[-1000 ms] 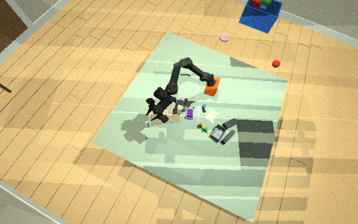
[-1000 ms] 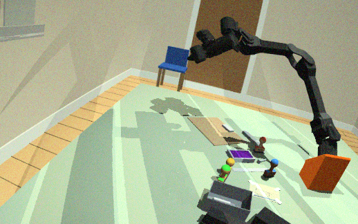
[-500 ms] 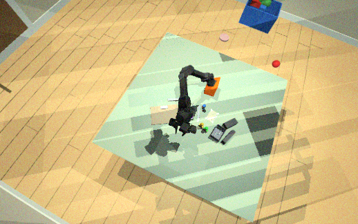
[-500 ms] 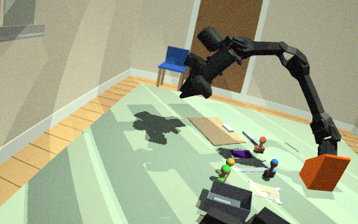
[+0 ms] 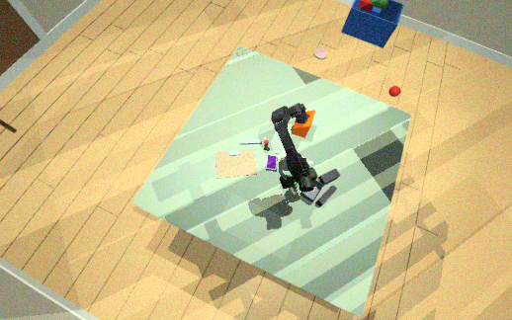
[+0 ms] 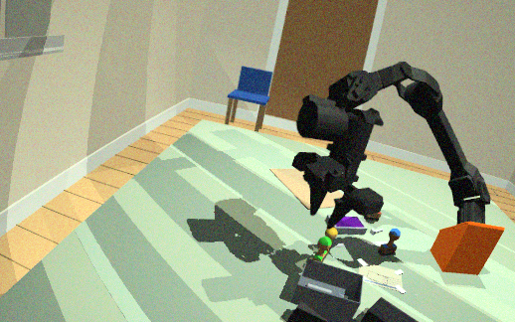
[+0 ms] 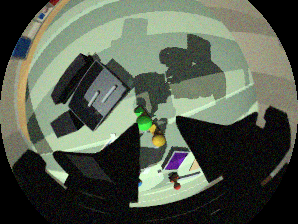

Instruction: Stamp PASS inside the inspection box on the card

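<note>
"Checked the claw [image 5: 291,190] [image 6: 322,219] [image 7: 157,123]?"
"Found partly open, empty, above the green stamp [image 5: 296,185] [image 6: 324,242] [image 7: 144,122] and yellow stamp [image 6: 331,233] [image 7: 158,140]."
"Located the ink pad [image 5: 271,162] [image 6: 349,223] [image 7: 176,160]?"
"Noted near the red stamp [image 5: 266,144] [image 7: 175,179]; saw the card [image 6: 382,278] near the blue stamp [image 6: 393,241]. Could not identify PASS."

Matt black and pale timber

Around the purple ink pad [image 5: 271,162] [image 6: 350,223] [image 7: 176,160], finishes look mostly matt. Beside it, the tan board [image 5: 235,164] [image 6: 304,187] looks smooth, like wood or card. Beyond, the arm [image 5: 288,143] [image 6: 449,139] resembles dull black plastic; farthest out, the floor [image 5: 99,148] [image 6: 106,186] looks like wood planking.
</note>
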Robot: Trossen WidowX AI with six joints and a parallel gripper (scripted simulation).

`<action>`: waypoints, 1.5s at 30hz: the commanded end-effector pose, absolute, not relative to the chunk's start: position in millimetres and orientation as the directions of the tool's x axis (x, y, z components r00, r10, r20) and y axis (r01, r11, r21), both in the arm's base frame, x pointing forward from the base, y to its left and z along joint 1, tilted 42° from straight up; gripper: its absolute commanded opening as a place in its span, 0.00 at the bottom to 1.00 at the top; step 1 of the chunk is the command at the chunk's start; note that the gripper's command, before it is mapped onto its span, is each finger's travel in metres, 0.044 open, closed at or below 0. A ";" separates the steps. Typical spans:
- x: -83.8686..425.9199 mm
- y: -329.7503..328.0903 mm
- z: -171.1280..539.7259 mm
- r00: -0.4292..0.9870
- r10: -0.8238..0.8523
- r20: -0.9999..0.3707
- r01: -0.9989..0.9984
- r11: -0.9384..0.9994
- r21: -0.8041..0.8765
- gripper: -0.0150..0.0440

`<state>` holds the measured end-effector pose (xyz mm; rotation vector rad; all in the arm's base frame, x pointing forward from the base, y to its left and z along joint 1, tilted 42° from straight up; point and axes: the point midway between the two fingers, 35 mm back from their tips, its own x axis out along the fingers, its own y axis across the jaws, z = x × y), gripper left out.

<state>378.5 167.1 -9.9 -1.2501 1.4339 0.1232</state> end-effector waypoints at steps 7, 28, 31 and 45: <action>361.3 160.9 -17.2 0.182 -0.635 -0.751 -0.748 0.406 -0.525 0.62; 368.2 140.4 -43.5 0.183 -0.635 -0.751 -0.748 0.406 -0.526 0.62; 368.9 137.3 -47.2 0.183 -0.635 -0.750 -0.748 0.406 -0.526 0.62; 371.5 122.5 -64.1 0.183 -0.636 -0.749 -0.747 0.405 -0.527 0.62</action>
